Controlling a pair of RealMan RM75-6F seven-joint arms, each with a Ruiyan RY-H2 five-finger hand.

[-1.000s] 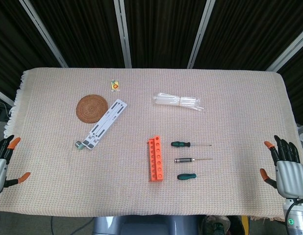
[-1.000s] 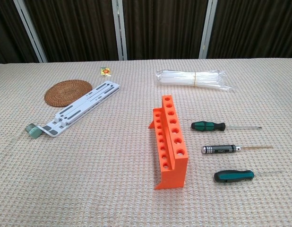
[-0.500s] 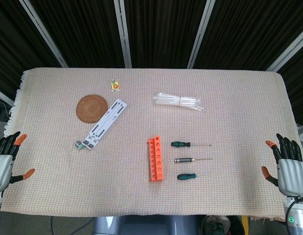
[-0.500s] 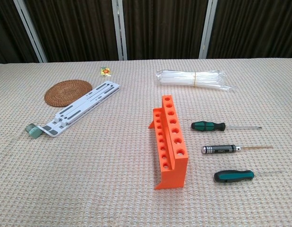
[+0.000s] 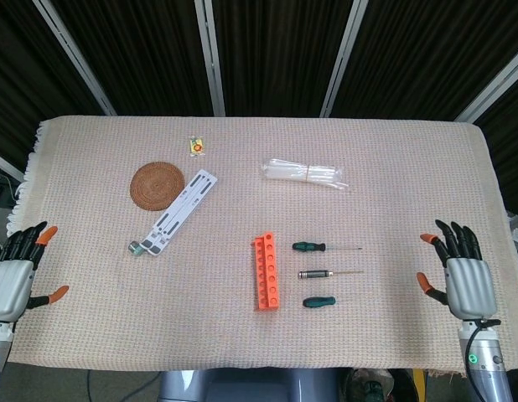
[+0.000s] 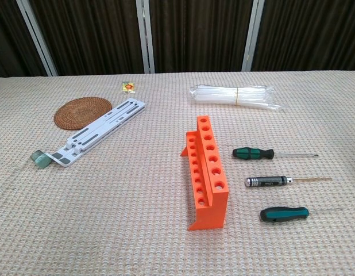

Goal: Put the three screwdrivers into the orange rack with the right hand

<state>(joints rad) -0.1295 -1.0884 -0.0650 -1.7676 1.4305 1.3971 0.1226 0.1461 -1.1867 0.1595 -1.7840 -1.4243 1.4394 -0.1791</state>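
Three screwdrivers, one dark green (image 5: pixel 310 246), one silver metal (image 5: pixel 315 274) and one teal (image 5: pixel 318 301), are lying just beside the orange plastic rack (image 5: pixel 267 272) on the desk (image 5: pixel 393 184), handy for the right robot hand (image 5: pixel 462 280), which is hovering spread and holding nothing.

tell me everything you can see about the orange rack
The orange rack looks like moulded plastic: a long narrow block with two rows of round holes along its stepped top, larger holes on the higher side, smaller on the lower. All holes are empty. It stands upright on the woven tablecloth, near the table's middle, its length running front to back. The three screwdrivers lie just to its right, not touching it. Neither hand touches it.
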